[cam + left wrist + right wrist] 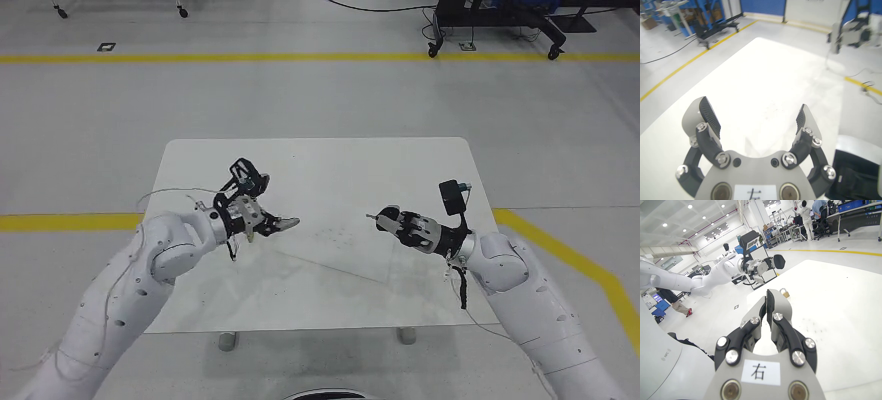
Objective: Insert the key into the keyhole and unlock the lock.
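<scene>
- Hovering above the white rectangular table (320, 160) at about 9 o'clock from its centre, the left gripper (278, 224) has its 2 ribbed fingers spread wide with nothing between them. Its tips aim across toward 3 o'clock.
- The right gripper (382, 217) hangs at about 3 o'clock from the centre, facing back toward 9 o'clock, with its 2 fingers clenched pad to pad.
- What looks like the small thin metal key (369, 214) juts from those clenched tips. It is too small to be sure, but a tight pinch with the blade pointing forward would suit pushing it into a keyhole.
- The small brass padlock with a silver shackle (785, 293) rests on the table past the right gripper's tips. It sits near the table edge on the left arm's side, and neither gripper touches it.
- My reading is that the empty left gripper is open so it can take and steady the padlock, since a loose lock would slide when the key presses in.
- Neither the insertion nor the turn is done yet.
</scene>
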Motion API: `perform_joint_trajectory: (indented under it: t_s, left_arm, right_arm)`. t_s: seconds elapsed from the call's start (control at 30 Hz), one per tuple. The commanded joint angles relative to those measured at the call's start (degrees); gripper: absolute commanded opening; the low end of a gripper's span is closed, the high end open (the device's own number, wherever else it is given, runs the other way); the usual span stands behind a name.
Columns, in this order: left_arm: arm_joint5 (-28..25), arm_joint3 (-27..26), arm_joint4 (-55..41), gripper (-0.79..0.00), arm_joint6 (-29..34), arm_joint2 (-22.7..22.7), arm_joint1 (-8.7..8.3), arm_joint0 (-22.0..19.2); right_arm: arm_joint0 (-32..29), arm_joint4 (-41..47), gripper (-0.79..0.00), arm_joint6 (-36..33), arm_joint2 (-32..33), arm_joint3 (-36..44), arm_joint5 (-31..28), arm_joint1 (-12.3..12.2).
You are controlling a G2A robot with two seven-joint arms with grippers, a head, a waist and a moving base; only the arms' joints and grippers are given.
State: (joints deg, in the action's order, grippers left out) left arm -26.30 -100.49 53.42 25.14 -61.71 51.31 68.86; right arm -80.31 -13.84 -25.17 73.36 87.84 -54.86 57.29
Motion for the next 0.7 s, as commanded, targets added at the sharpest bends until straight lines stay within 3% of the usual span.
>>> perform_joint_trajectory:
  t_s: [0.0,0.1,0.23,0.33,0.43,0.67]
  left_arm:
    - [6.1,-7.3,3.4,0.0,9.2,-3.1,-0.97,4.8]
    - [11.7,-14.4,7.8,0.0,20.0,-5.4,-1.8,9.5]
    - [15.7,-19.7,9.0,0.0,28.0,-7.4,-2.18,12.9]
    - [17.5,-18.0,8.4,0.0,34.4,-6.2,-1.95,12.5]
    - [19.8,-13.7,6.5,0.0,36.9,-3.6,-1.13,9.5]
    - [22.1,-3.0,1.5,0.0,33.1,0.8,1.0,2.8]
  right_arm:
    - [0.0,0.0,-0.785,0.0,0.0,0.0,0.0,0.0]
    - [0.0,0.0,-0.785,0.0,0.0,0.0,0.0,0.0]
    - [0.0,0.0,-0.785,0.0,0.0,0.0,0.0,0.0]
    - [0.0,0.0,-0.785,0.0,0.0,0.0,0.0,0.0]
    - [0.0,0.0,-0.785,0.0,0.0,0.0,0.0,0.0]
    - [0.0,0.0,-0.785,0.0,0.0,0.0,0.0,0.0]
